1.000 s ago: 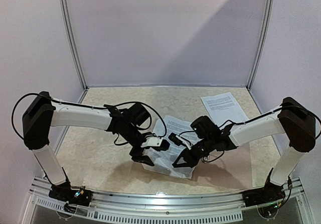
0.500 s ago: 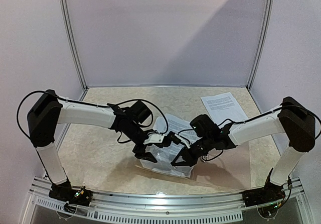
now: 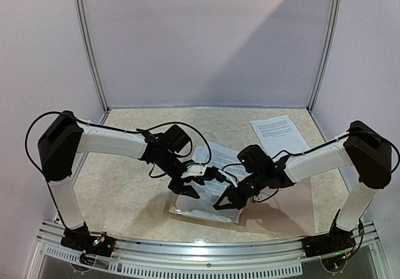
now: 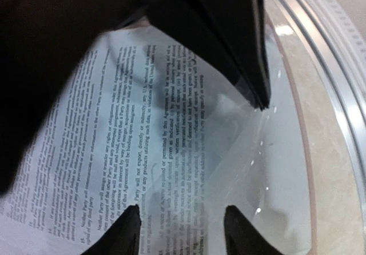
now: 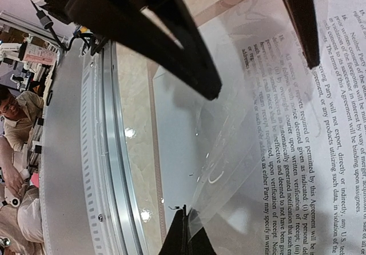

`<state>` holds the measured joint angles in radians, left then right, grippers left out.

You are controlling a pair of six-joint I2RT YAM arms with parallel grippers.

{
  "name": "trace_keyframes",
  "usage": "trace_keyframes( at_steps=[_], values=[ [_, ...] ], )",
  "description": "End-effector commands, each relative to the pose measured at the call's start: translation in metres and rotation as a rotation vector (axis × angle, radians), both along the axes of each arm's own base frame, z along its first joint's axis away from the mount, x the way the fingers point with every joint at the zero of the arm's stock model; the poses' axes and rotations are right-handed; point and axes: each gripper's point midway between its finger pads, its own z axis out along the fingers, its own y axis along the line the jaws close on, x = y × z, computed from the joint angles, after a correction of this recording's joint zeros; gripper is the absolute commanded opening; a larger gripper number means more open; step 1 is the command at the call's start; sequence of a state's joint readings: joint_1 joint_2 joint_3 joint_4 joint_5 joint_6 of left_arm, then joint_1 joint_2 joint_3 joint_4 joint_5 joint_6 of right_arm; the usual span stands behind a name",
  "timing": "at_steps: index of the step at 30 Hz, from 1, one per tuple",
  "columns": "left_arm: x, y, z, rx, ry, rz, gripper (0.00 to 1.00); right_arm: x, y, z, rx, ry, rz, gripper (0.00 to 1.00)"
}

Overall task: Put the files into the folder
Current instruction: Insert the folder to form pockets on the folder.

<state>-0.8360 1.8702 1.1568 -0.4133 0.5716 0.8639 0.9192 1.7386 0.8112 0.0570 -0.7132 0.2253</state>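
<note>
We are noting the left fingers [image 4: 127, 232] hanging parted over the printed sheet [image 4: 143, 152], probably readying to push it along. At centre, that sheet is lying seemingly partly under the clear sleeve [image 5: 223, 152]. The right fingers [image 5: 182, 238] are closed, pinching the sleeve's edge, we judge to lift its mouth. The folder [image 3: 287, 207] is lying beneath on the bench [image 3: 119, 191]; another sheet [image 3: 278, 132] is waiting far right.

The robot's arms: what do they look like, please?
The left arm and the right arm have white tube-like links with bulky black joint housings. Thin black cables loop beside them. The left hand and right hand have black, pointed fingers.
</note>
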Motion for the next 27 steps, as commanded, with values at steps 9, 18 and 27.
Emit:
trace_keyframes(
  at_steps=[9, 18, 27],
  values=[
    [-0.007, 0.009, -0.010, 0.018, 0.079, -0.038, 0.28, 0.004, 0.004, 0.016, 0.076, -0.014, 0.025, 0.00],
    [-0.015, 0.017, -0.009, 0.024, 0.089, -0.051, 0.01, 0.010, 0.003, 0.017, 0.072, -0.025, 0.012, 0.00],
    [0.003, 0.012, 0.048, -0.106, -0.032, -0.042, 0.35, -0.004, 0.002, 0.015, 0.110, 0.024, 0.074, 0.00]
  ],
)
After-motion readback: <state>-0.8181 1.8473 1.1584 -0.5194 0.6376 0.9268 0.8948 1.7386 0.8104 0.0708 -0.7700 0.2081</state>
